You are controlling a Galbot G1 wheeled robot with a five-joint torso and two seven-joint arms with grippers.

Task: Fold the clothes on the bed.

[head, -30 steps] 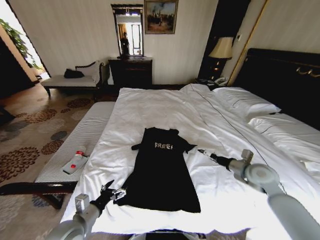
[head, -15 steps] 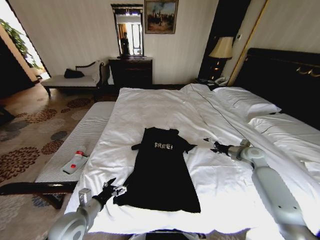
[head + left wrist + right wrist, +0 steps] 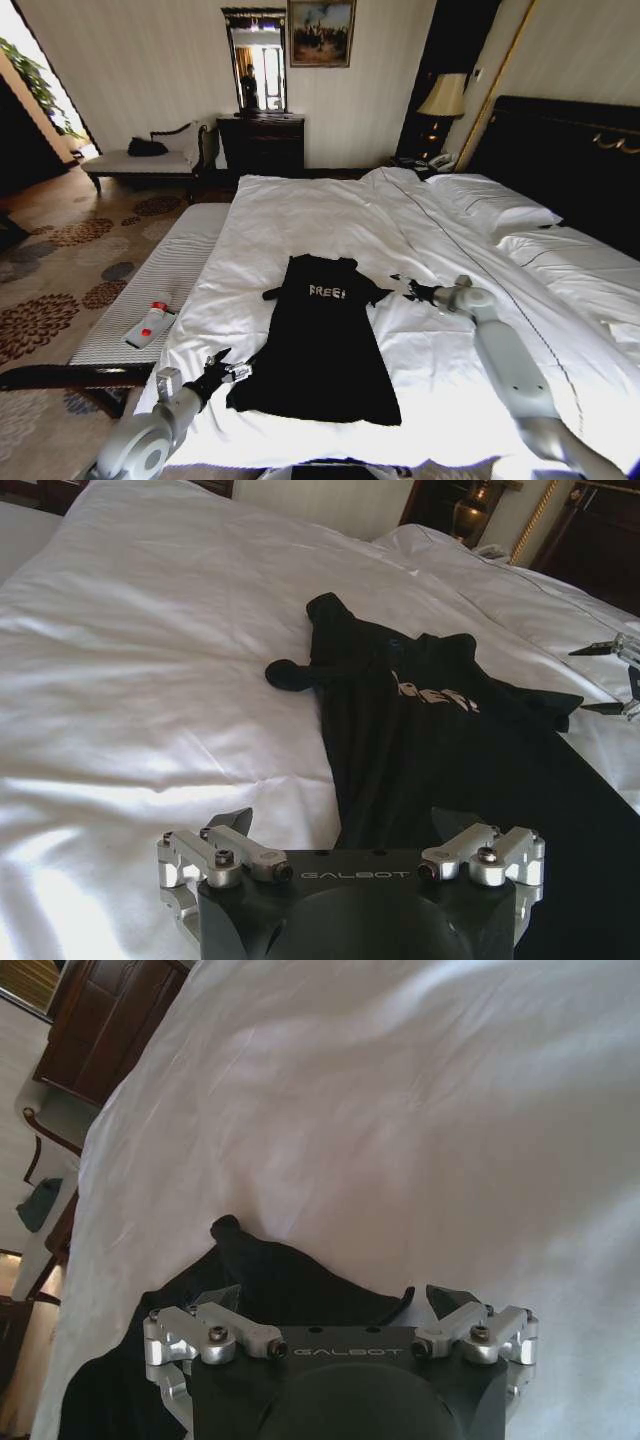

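The black T-shirt (image 3: 322, 345) lies flat on the white bed (image 3: 300, 215), narrowed lengthwise, with its white lettering toward the far end of the bed. My left gripper (image 3: 226, 368) is open beside the hem's left corner. In the left wrist view the left gripper (image 3: 342, 825) straddles the edge of the shirt (image 3: 440, 740). My right gripper (image 3: 409, 288) is open just off the shirt's right sleeve. In the right wrist view the right gripper (image 3: 335, 1300) hangs over the sleeve of the shirt (image 3: 270, 1270), with nothing gripped.
A grey striped bench (image 3: 175, 270) runs along the bed's left side and carries a white bottle with a red cap (image 3: 150, 323). Pillows (image 3: 495, 205) and a dark headboard (image 3: 570, 160) are at the right. A dresser (image 3: 262, 143) stands at the far wall.
My right arm has reached forward and to the left, bringing its gripper close to the shirt's right sleeve. The left gripper has barely shifted beside the hem.
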